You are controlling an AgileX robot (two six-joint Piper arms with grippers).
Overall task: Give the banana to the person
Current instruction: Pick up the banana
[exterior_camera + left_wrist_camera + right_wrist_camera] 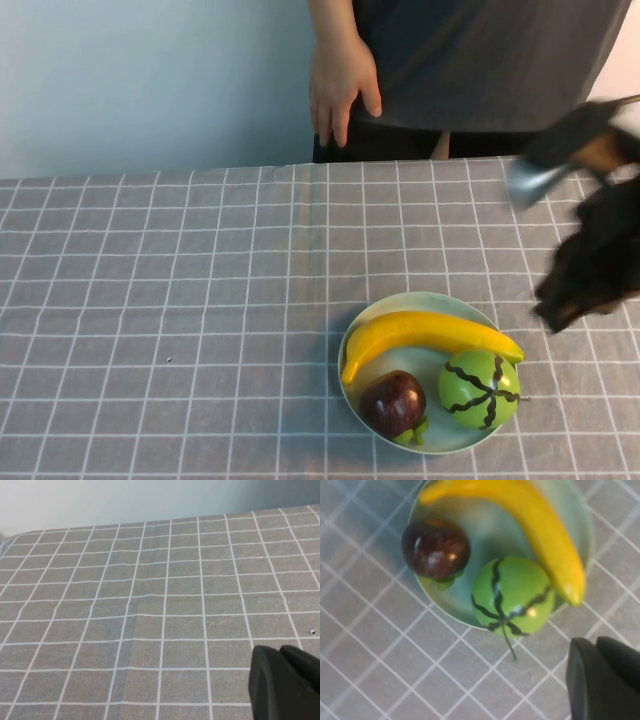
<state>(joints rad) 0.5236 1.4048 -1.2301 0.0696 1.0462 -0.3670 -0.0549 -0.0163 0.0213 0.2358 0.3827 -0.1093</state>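
**Banana on the plate, handover not yet begun**

The banana (425, 333) lies across the back of the plate (400, 440), low and right of centre in the high view, its greenish tip pointing to the right edge of the frame. Nothing grips it. Squeezed in with it are a dark red fruit (393, 402) at the front left of the plate and a green striped fruit (479, 389) at the front right, the striped one touching the banana's underside.

The right gripper (560, 312) hangs at the right edge of the high view, above the cloth (180, 300) and just beside the plate's right rim, apart from the fruit. Its wrist view looks straight down on the plate, with the banana (540, 525) arcing over the striped fruit (512, 596) and the red fruit (435, 549). Only a dark corner of the right gripper (602, 677) shows there, and I cannot tell whether it is spread or pressed together. It holds nothing, that much is plain.

The left gripper (285, 680) is out of the high view; its own camera shows only a dark edge of it over bare checked cloth, well away from the action. Spread or closed, I cannot tell.

The person (480, 60) stands at the far side of the table, top centre-right of the frame, one hand (343, 88) hanging loose at the table edge, not held out.

So, by my reading, nothing is done yet: the reach, the grasp, the lift and the pass across the table all remain.
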